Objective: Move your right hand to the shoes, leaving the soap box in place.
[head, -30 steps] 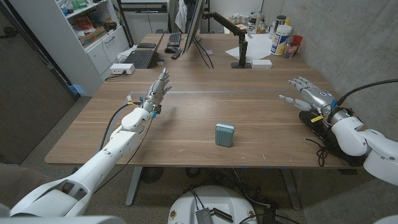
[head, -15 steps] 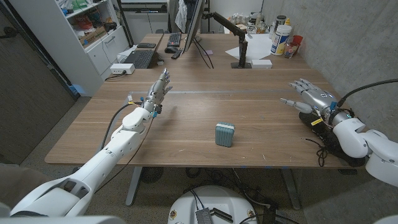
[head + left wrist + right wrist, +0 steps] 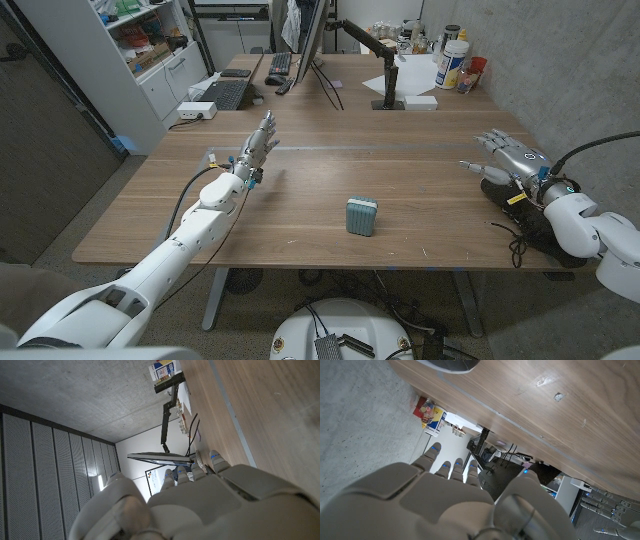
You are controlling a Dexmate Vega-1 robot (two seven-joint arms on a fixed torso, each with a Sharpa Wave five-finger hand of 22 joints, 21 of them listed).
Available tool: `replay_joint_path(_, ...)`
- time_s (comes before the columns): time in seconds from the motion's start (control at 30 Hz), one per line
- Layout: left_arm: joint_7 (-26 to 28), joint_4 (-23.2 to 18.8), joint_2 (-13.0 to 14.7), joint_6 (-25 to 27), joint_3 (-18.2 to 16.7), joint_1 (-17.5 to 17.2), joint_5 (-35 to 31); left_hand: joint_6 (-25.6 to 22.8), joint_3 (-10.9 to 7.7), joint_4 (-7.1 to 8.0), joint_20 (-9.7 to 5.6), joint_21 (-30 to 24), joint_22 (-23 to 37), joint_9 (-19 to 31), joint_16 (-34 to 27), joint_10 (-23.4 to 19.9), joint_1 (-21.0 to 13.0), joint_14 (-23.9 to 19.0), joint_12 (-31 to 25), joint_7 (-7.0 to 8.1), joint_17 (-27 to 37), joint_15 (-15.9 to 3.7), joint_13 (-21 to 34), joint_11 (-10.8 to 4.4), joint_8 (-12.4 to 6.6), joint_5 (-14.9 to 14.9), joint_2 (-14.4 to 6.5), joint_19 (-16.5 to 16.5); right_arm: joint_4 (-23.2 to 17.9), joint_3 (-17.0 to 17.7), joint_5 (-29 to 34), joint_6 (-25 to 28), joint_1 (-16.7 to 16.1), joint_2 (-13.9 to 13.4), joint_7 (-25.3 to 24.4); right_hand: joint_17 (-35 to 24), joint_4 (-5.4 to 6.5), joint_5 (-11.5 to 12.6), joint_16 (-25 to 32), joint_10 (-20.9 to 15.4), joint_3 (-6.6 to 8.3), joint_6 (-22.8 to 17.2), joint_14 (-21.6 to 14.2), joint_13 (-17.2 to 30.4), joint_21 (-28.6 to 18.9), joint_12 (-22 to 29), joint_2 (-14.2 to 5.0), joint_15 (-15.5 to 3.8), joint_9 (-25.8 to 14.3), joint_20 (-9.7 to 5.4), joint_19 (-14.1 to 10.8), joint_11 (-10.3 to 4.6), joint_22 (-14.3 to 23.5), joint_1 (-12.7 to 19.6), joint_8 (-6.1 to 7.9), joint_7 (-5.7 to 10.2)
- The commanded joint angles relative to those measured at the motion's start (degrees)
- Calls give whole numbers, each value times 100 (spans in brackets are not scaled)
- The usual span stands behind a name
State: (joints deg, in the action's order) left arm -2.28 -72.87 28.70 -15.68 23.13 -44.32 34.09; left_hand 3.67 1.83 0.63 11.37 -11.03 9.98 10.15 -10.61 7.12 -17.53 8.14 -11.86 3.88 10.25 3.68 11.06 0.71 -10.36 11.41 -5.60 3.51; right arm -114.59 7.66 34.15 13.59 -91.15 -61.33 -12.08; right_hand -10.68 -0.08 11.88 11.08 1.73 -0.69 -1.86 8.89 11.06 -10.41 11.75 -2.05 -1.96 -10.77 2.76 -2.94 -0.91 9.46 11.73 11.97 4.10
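Shoes (image 3: 520, 205), black, sit at the table (image 3: 300, 190) edge well to the right of the soap box (image 3: 362, 215), w/ the right hand (image 3: 505, 155) over their far end, fingers spread, holding nothing. Soap box, teal, stands alone near the table's front edge. Left hand (image 3: 255, 145) is well left of the soap box & further back, fingers straight & apart, empty.

Both arms: glossy white rounded shells, bulbous forearm segments. Left hand (image 3: 259, 141) and right hand (image 3: 505, 156): silver-grey metallic, segmented fingers, blue dots on fingertips (image 3: 433, 448). Small yellow tags at both wrists. Black cable runs along left forearm; thicker black cable loops off right wrist. Dark band at right wrist joint.
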Motion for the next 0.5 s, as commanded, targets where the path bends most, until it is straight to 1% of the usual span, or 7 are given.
replay_joint_path(0.03,28,-12,-13,48,49,59,-69,-52,23,-22,-31,-15,23,17,-19,30,-21,68,-35,-7,31,4,16,17,-44,-19,-28,-12,55,332,16,-11,-252,223,111,-7,-26,-17,29,16,3,32,-33,11,-39,9,-21,-158,-21,-6,-36,-6,13,69,-20,-11)
replay_joint_path(0.1,28,-11,-13,48,49,60,-70,-52,23,-23,-31,-15,23,17,-20,31,-21,65,-35,-6,31,7,16,20,-44,-20,-28,-13,56,340,31,-25,-247,244,128,-7,-27,-18,30,13,3,32,-37,11,-41,10,-21,-158,-21,3,-41,-8,13,69,-21,-13)
replay_joint_path(0.13,20,1,-34,51,65,83,-74,-51,23,-23,-31,-14,23,17,-19,30,-20,69,-36,-4,31,1,16,23,-44,-20,-28,-12,44,410,29,1,-310,288,141,-7,-28,-18,31,12,3,34,-40,11,-43,10,-21,-155,-21,4,-47,-7,13,69,-22,-14)
replay_joint_path(0.2,19,2,-35,49,65,84,-75,-49,23,-24,-33,-14,23,17,-19,30,-20,69,-36,-1,31,2,16,29,-43,-20,-28,-11,44,416,47,-10,-304,310,159,-6,-29,-18,32,4,2,37,-44,12,-44,13,-20,-149,-21,2,-54,-3,13,69,-25,-14)
replay_joint_path(0.23,9,10,-46,49,91,107,-101,-48,23,-24,-31,-14,23,17,-18,30,-20,70,-36,2,31,7,16,25,-42,-20,-28,-12,53,469,42,-4,-358,348,169,-7,-30,-19,30,6,2,37,-41,12,-44,11,-20,-151,-21,5,-54,-2,13,69,-26,-16)
replay_joint_path(0.5,33,-16,-47,65,92,95,-105,-47,23,-26,-30,-12,23,17,-19,37,-18,70,-33,0,31,5,16,16,-41,-20,-27,-6,93,549,58,-37,-388,493,186,-6,-34,-20,36,13,0,56,-63,12,-50,5,-20,-131,-22,9,-82,14,13,68,-37,-33)
